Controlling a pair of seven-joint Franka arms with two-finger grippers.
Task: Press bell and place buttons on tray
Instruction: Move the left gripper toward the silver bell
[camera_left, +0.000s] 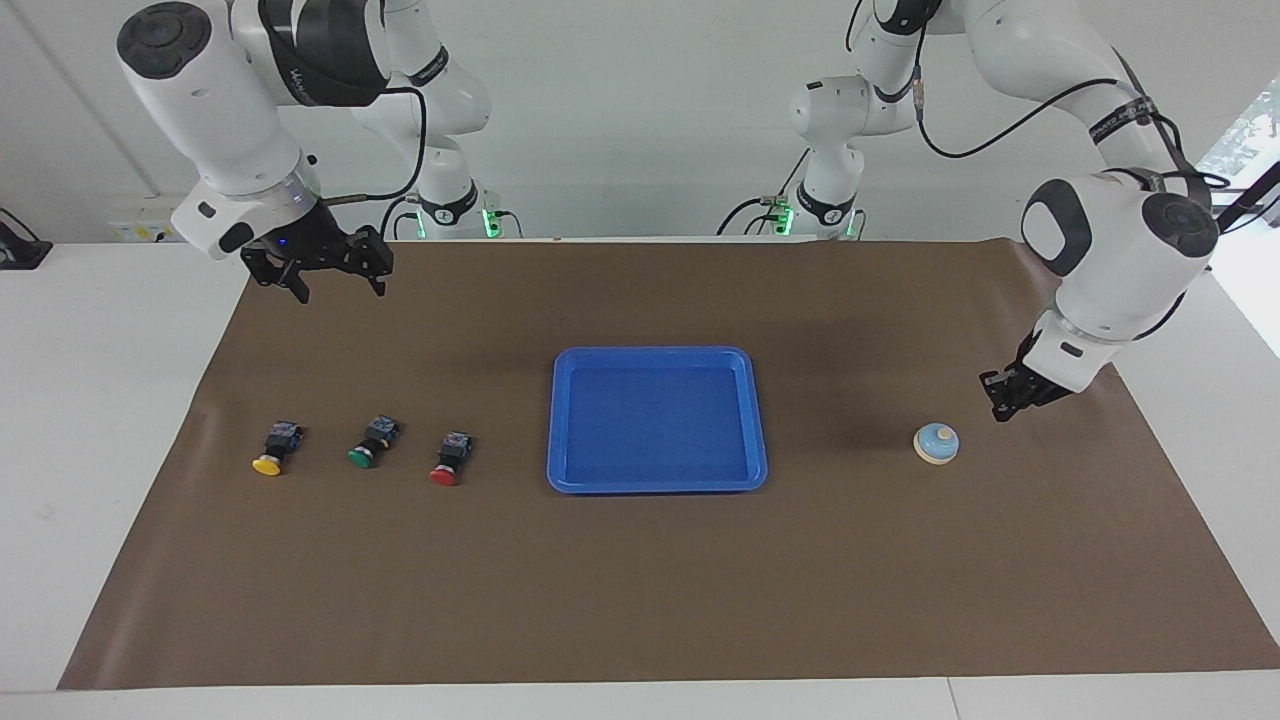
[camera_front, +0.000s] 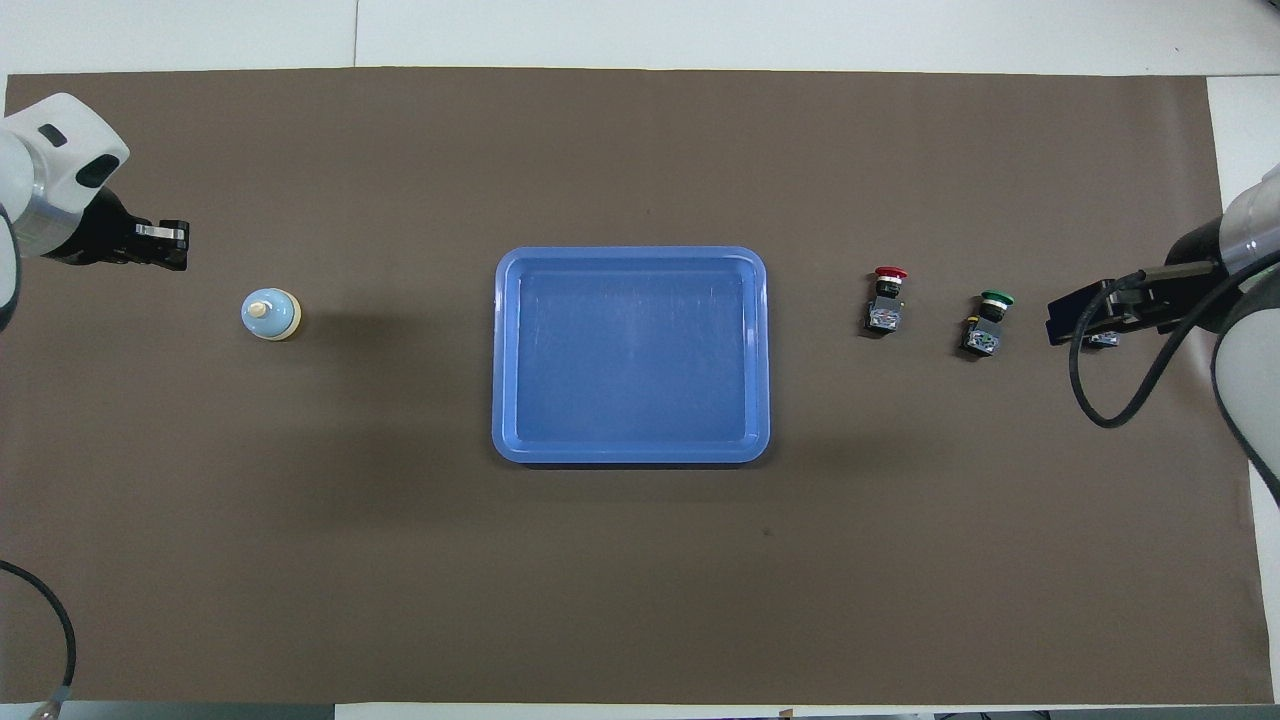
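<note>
The light-blue bell (camera_left: 937, 443) (camera_front: 270, 314) stands on the brown mat toward the left arm's end. My left gripper (camera_left: 1000, 405) (camera_front: 180, 245) hangs well above the mat, short of the bell, shut and empty, not touching it. The blue tray (camera_left: 657, 352) (camera_front: 630, 254) lies empty mid-table. Three buttons lie in a row toward the right arm's end: red (camera_left: 448, 460) (camera_front: 885, 298), green (camera_left: 370, 443) (camera_front: 988, 322), yellow (camera_left: 270, 450). My right gripper (camera_left: 335, 285) (camera_front: 1060, 325) waits open, raised over the mat. In the overhead view it covers the yellow button.
The brown mat (camera_left: 640, 590) covers most of the white table. The arm bases (camera_left: 830, 210) stand at the robots' edge.
</note>
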